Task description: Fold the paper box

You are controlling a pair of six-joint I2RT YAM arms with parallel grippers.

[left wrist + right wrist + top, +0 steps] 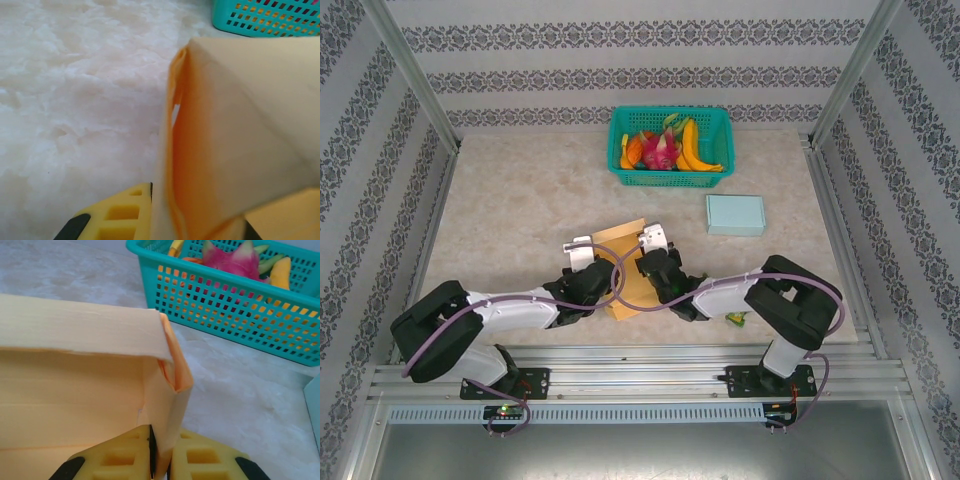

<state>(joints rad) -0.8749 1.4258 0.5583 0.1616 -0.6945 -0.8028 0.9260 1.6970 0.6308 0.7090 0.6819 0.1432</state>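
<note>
Two pincers meet on one workpiece. Your right gripper (pixel 160 452) is slightly open, its yellow pads (pixel 117 457) on either side of a thin upright wall of the paper box (pixel 75 390) close to a corner. Your left gripper (pixel 187 222) is closed. The box's side wall runs down beside its one visible yellow finger, so judge it as grasping that wall; the other finger is hidden behind the paper.

The box sits near the middle of the tabletop's (pixel 520 200) near edge, between your two arms. It is well apart from the teal basket (pixel 670 178) of fruit at the far edge and from the pale blue flat box (pixel 735 214) toward the right edge.

Step in hand, as a judgement: erecting and squaring the walls, with the fold roughly midway. The next move calls for both wrists to work together. One should steady its wall while the other turns the pinched wall along its crease, gently, since thin card buckles or tears if pulled.

Appearance: pale orange card with one long wall doubled over at its top edge. The corner is crumpled and slightly gaping, and a small slit shows in the side wall.
</note>
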